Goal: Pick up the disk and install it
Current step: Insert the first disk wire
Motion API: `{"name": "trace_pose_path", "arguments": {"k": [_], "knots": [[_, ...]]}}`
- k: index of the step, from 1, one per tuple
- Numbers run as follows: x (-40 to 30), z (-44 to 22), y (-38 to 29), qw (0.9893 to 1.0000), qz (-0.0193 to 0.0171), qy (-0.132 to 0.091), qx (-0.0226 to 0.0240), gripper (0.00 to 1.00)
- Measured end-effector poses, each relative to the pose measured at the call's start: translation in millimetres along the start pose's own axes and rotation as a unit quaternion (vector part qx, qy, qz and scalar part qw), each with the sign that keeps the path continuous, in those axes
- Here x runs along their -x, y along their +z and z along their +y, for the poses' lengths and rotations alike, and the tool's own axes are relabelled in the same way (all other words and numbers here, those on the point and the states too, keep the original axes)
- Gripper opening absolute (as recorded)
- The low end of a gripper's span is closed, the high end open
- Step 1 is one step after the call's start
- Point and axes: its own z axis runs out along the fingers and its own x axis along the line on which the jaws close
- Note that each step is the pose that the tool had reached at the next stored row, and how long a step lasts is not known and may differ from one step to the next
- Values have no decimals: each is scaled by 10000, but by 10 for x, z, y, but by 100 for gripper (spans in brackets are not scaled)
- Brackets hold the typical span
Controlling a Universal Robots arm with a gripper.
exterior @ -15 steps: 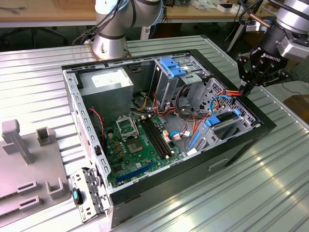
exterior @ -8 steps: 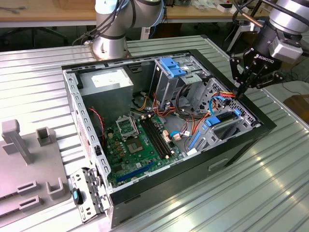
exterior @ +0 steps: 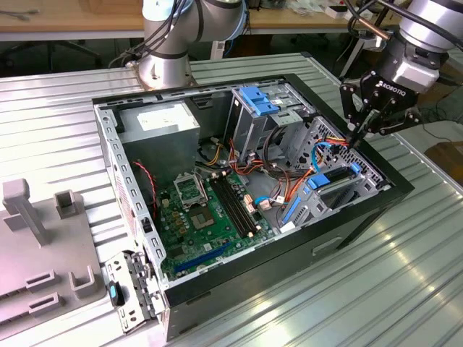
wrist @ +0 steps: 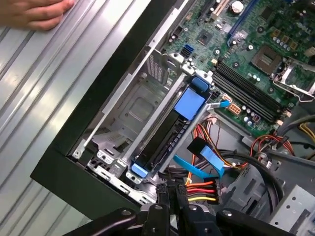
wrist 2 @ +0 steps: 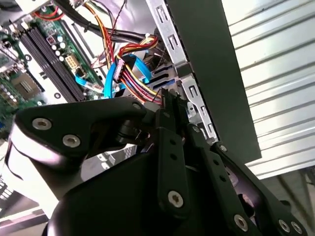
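Observation:
The disk (wrist: 166,140), a dark slab in a bright blue carrier frame, lies in the drive cage at the corner of the open computer case (exterior: 394,191). It sits on the exterior view's right, where its blue frame (exterior: 334,179) shows. My gripper (exterior: 356,136) hangs just above that cage at the case's rim, a short way off the disk's end. Its thin black fingers (wrist 2: 171,105) are nearly shut, with wires held between them. Their tips (wrist: 170,194) grip a bundle of red, yellow and black wires (wrist: 202,189) beside a blue flat cable (wrist: 199,164).
Inside the case are the green motherboard (exterior: 210,210), a silver power supply (exterior: 163,119) and a blue-topped upper bay (exterior: 260,101). Grey fixtures (exterior: 43,238) stand at the exterior view's left. A person's hand (wrist: 39,12) rests on the ribbed metal table (exterior: 376,289).

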Motion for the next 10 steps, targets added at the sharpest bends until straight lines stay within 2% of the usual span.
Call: {"name": "trace_pose_path", "arguments": {"k": [2,5,10], "knots": [[0,0,4,9997,-3,242,0,17],[-6,-9,14,9984,-4,573,2,17],[-20,-31,27,9969,-7,786,3,17]]}}
